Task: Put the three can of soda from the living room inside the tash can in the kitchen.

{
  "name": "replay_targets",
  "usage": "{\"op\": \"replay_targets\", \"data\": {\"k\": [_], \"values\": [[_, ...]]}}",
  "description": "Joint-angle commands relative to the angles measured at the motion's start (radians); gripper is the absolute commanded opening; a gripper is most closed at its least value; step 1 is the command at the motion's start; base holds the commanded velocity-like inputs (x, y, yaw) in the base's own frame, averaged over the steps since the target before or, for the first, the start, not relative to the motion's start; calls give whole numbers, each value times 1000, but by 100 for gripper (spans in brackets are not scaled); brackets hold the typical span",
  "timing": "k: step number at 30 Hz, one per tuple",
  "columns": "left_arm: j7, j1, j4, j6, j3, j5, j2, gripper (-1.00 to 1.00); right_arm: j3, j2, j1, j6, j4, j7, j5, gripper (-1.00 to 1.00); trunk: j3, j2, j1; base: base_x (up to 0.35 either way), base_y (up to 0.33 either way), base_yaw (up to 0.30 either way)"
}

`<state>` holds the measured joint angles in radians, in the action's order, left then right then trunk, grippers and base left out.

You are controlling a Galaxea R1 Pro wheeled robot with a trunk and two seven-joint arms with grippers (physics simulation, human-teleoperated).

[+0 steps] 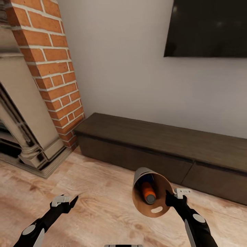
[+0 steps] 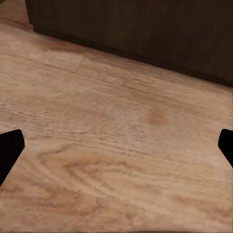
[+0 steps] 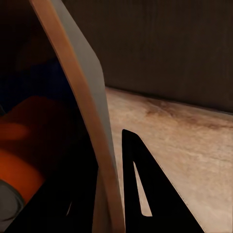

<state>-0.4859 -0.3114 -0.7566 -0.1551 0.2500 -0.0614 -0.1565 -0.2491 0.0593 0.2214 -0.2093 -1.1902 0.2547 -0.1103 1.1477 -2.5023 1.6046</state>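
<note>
- Light grey trash can (image 1: pixel 151 192) held off the floor near the right arm, tipped so its tan-brown mouth faces the head camera, oval handle slot low on the rim.
- Inside: one orange soda can (image 1: pixel 148 192) with grey top lying lengthwise, a blue can (image 1: pixel 148 178) partly hidden behind it; a third can not made out.
- Right tool (image 1: pixel 171 197) clamped on the bin's rim, one finger (image 3: pixel 145 194) outside the wall and the other seemingly inside, per the right wrist view; closed as far as the thin wall allows.
- Left tool (image 1: pixel 70 200) holding nothing, fingers spread wide over bare wood floor (image 2: pixel 116 145), dark tips at either edge of the left wrist view.
- Setting: living room, long dark low surface (image 1: pixel 164 144) just beyond the bin, red brick chimney (image 1: pixel 51 68) and fireplace (image 1: pixel 20 130) to the left, dark screen (image 1: pixel 206 27) on the wall.
- Step in hand, by judgement: collecting cans into the carried bin, or starting the carry to the kitchen.
- Next move calls for righting the bin so nothing rolls out, keeping the rim pinch firm, then turning the base away from the surface.
</note>
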Motion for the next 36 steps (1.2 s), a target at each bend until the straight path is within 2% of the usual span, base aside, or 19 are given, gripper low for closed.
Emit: {"op": "replay_targets", "data": {"k": [1, 5, 13, 36], "values": [[0, 0, 0, -1, 0, 0, 0, 100, 0, 0, 0, -1, 0, 5, 10, -100, -1, 0, 0, 0, 0, 241], [0, 0, 0, -1, 0, 0, 0, 100, 1, 2, 0, 2, 2, 5, 10, -100, -3, 0, 0, 0, 0, 241], [0, 0, 0, -1, 0, 0, 0, 100, 6, 2, 0, 63, 30, -9, 9, -100, -8, 0, 0, 0, 0, 241], [0, 0, 0, 0, -1, 1, 0, 100, 9, 2, 0, 70, 49, -11, 9, -100, -20, 0, 0, 0, 0, 243]]}}
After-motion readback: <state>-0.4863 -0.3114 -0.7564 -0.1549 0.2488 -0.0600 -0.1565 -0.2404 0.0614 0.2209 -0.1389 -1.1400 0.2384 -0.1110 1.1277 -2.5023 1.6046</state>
